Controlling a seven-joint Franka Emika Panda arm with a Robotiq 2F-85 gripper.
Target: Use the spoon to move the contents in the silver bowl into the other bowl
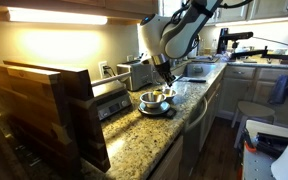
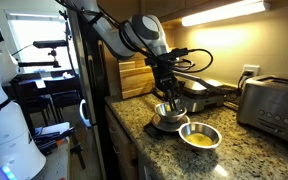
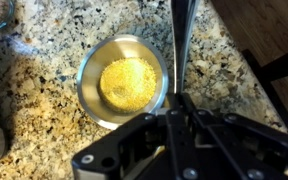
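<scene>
Over the granite counter [image 3: 39,45], the gripper [image 2: 167,93] is clamped tight on a dark spoon [image 3: 180,45], the handle pinched between its fingers. Right under it in an exterior view sits the other bowl [image 2: 164,121], resting on something dark. Just beside that, on the toaster [image 2: 274,105] side, the silver bowl [image 2: 199,135] stands upright on the stone with yellow grains [image 3: 127,82] heaped in its bottom. From the wrist view the spoon runs past the silver bowl's rim, outside it; its tip I can't make out.
</scene>
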